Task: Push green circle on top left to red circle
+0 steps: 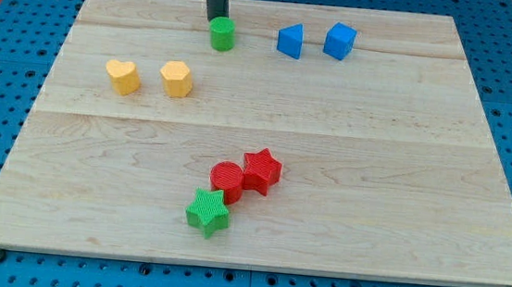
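Observation:
A green circle block [222, 35] stands near the view's top, left of centre. My tip [216, 18] is right behind it, on its top-left side, touching or nearly touching it. A red circle block [227, 180] lies well below, toward the view's bottom centre. A red star [261, 170] touches it on the right and a green star [207, 212] sits just below and left of it.
A blue triangle-like block [290, 41] and a blue cube [339, 41] stand right of the green circle. A yellow heart [123, 76] and a yellow hexagon [176, 78] lie at the left. The wooden board [402, 175] rests on a blue pegboard.

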Controlling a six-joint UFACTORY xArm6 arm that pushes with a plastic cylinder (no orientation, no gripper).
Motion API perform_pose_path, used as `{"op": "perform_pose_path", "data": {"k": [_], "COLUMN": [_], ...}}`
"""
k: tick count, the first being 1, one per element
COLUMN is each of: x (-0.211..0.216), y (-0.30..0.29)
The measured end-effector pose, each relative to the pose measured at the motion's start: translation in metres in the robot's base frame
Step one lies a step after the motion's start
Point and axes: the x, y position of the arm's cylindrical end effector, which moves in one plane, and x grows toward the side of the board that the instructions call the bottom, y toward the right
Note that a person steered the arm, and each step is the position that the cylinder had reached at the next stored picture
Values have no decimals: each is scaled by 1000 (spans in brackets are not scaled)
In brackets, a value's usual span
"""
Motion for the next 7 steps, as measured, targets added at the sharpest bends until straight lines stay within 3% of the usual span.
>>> {"op": "perform_pose_path", "data": {"k": [1,2,3,4,5,7], "x": [62,71,134,155,136,205], "y": [39,49,55,52,45,46]}}
